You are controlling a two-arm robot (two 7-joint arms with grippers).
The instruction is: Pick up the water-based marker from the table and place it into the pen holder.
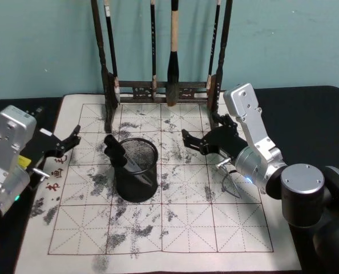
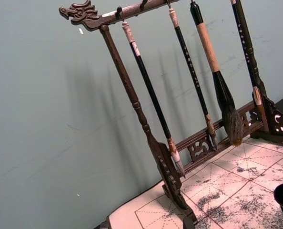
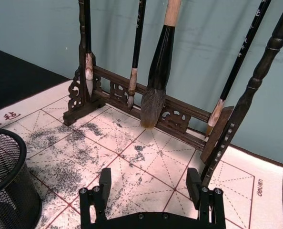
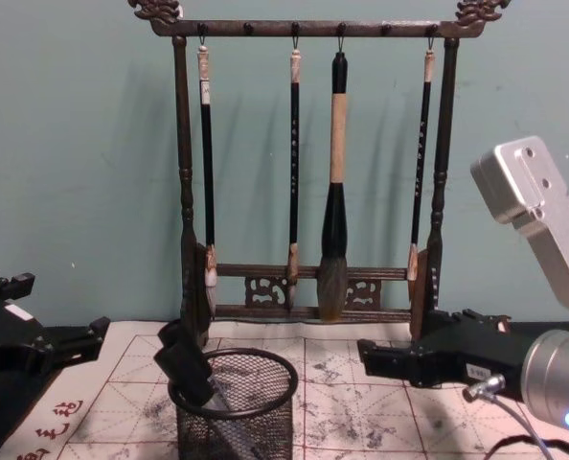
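While both arms hover empty, the water-based marker (image 1: 119, 155) leans inside the pen holder (image 1: 136, 170).

At the left edge of the head view, the left gripper (image 1: 72, 138) hangs above the mat's edge on the table (image 1: 175, 228), its fingers apart and holding nothing. Centre frame, the marker's dark cap pokes over the mesh cup's left rim. Behind, at upper centre, stands the brush rack (image 1: 164, 85). Right of centre, the right gripper (image 1: 191, 141) has its fingers spread, empty, near the holder.

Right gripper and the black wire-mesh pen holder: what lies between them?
Bare ink-stained white mat, seen in the head view, between the open right gripper and the black wire-mesh pen holder.
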